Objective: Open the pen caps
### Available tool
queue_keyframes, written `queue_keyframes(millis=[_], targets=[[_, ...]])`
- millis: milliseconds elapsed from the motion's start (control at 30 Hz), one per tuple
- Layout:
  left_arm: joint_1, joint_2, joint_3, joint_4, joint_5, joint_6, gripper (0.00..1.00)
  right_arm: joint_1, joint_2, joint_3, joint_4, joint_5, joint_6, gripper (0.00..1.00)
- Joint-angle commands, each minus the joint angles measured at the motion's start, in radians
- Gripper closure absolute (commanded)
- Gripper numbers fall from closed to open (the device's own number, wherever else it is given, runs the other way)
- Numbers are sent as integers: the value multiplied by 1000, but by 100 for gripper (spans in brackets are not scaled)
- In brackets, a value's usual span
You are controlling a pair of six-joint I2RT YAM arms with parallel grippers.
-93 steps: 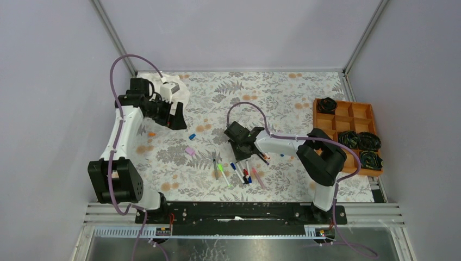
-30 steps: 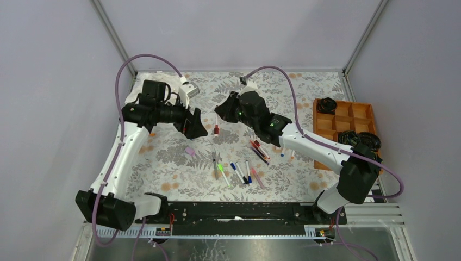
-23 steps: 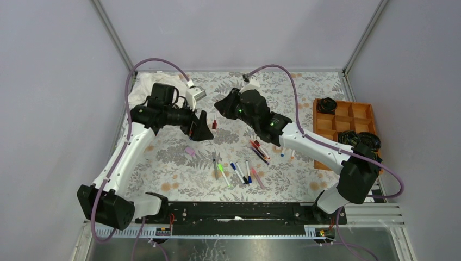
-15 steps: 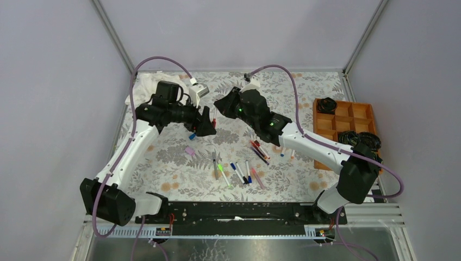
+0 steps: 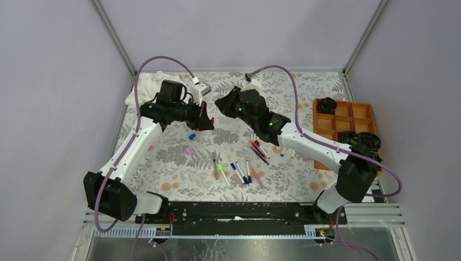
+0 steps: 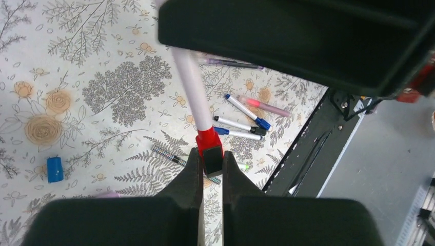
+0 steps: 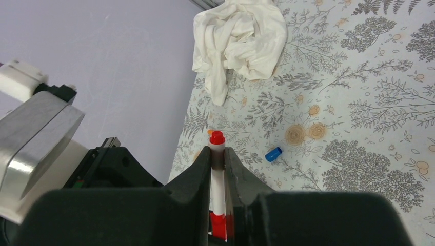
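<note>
- Black right gripper (image 7: 217, 151): its fingers are pressed together on the white pen (image 6: 191, 84), holding it in the air above the flowered table (image 5: 304, 92).
- Black left gripper (image 6: 209, 154): its fingers are almost together, pinching the tip of that pen's red cap (image 6: 208, 139).
- Other pens (image 5: 239, 171) lie loose near the front of the table, with a blue cap (image 5: 192, 136) apart from them.
- The pen looks light, stiff and smooth, so it is likely to slide; hold the barrel firmly mid-length.
- The cap is small and hard, probably a snug push fit. Grip its sides squarely and pull straight along the barrel, since a shallow tip pinch may slip off.
</note>
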Motion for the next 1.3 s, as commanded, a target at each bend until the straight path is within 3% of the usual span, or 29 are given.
queue_keyframes(millis=[0,167,333,500,667,967,1133,1267], targets=[[-7,2,15,37,11,26,100,5,-6,17,15,4,13,96],[-7,-5,16,-46,1,167,100,-57,-16,33,-91,-155,5,51],[-17,-12,-5,-215,-48,462,100,-283,-1,80,-280,-613,-20,32],[-83,-34,-24,-319,-130,638,100,-351,29,94,-412,-856,-129,32],[-208,-52,-42,-338,-258,675,100,-351,101,73,-415,-1067,-128,39],[-304,-39,-48,-328,-368,680,100,-261,140,31,-360,-1252,-102,40],[-321,-42,-52,-326,-399,693,100,-221,135,-11,-361,-1292,-115,40],[-327,-42,-52,-321,-412,703,100,-194,147,-18,-395,-1292,-139,46]])
